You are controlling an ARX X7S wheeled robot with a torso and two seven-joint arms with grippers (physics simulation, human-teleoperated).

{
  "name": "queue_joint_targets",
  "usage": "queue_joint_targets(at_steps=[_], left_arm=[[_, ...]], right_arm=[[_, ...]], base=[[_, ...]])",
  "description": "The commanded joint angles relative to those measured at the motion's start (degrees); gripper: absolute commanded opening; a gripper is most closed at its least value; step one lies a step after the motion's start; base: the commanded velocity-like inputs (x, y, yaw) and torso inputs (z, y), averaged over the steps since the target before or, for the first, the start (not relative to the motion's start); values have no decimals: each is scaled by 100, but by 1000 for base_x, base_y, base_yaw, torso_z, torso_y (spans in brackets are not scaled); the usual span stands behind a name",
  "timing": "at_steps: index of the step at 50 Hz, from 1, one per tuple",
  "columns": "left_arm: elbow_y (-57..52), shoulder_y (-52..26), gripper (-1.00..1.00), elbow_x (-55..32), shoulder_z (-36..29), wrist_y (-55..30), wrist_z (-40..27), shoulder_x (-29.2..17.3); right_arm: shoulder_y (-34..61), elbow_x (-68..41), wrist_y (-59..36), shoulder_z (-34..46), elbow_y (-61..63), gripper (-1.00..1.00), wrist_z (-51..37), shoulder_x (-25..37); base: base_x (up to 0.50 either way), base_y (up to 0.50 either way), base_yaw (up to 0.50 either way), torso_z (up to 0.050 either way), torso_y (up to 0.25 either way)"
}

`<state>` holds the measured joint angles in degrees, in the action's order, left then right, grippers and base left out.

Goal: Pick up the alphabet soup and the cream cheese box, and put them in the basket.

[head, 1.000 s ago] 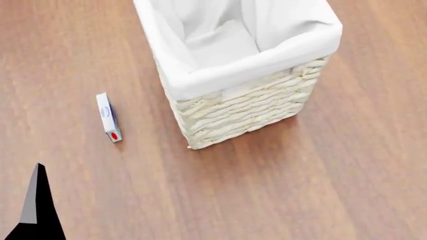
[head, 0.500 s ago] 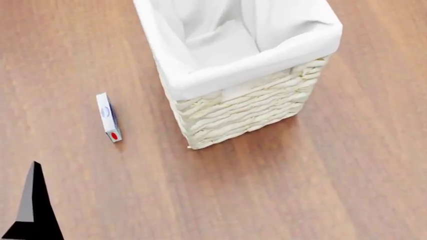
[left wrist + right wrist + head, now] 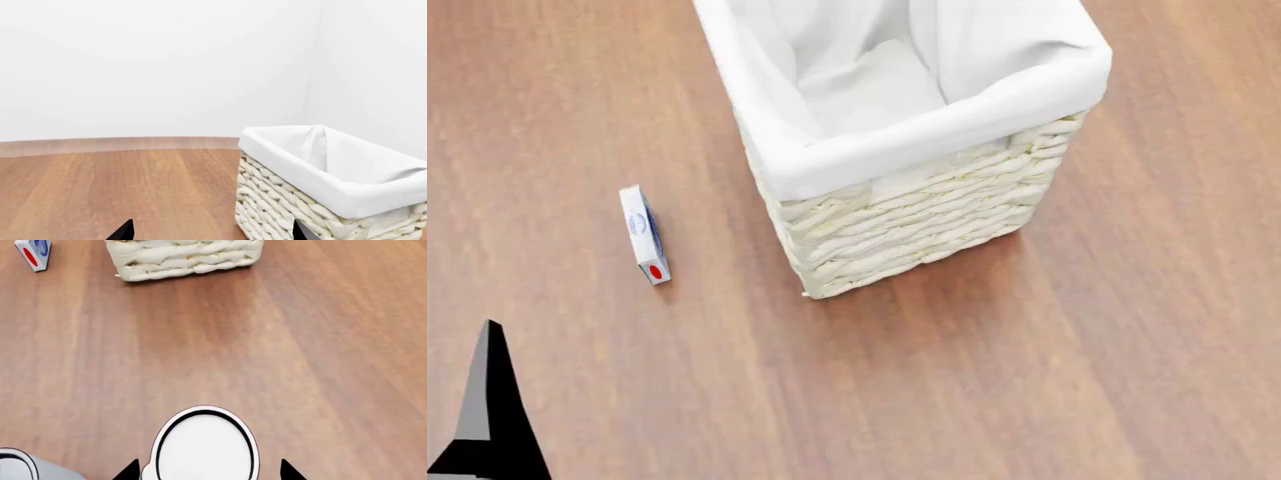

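The cream cheese box (image 3: 643,234) stands on its thin edge on the wooden floor (image 3: 988,380), to the left of the basket (image 3: 924,215) and apart from it; its long axis runs nearly straight away from the robot, red-dot end nearest; the left gripper (image 3: 486,420), only a dark tip low in the head view's left corner, lies nearer the robot than the box and a little to its left, so the left arm looks the better placed, reaching forward; its wrist view shows two tips set well apart, so it looks wide. A white-topped can (image 3: 204,446), probably the soup, sits between the right gripper's (image 3: 208,471) spread tips, not yet clamped as far as I can judge.
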<state>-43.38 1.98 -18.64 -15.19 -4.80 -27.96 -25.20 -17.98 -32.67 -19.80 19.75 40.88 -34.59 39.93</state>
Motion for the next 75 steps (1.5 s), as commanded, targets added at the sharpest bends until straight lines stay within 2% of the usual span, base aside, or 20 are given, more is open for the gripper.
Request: queue_joint_targets(at_steps=[1,34,35,55,75], left_arm=[[-27,7,100,16,-2,-14,-42,-17],[-73,18,100,47,7,-40,-136,-80],[-72,32,100,53,3,-27,-134,-83],[-110,96,100,70,1,19,-173,-120],[-55,41,100,-6,-58,43,-146,-107]], right_arm=[[183,75,-2,37,-262,100,73,-54],[508,116,0,194,-673,100,272,-181],[487,129,45,196,-694,-100,292,-186],[416,182,137,223,-562,-100,294,-133],[539,-295,-716,-224,1462,-100,-524,606]], base=[[0,0,0,0,0],[0,0,0,0,0],[0,0,0,0,0],[1,0,0,0,-1],[0,0,0,0,0]])
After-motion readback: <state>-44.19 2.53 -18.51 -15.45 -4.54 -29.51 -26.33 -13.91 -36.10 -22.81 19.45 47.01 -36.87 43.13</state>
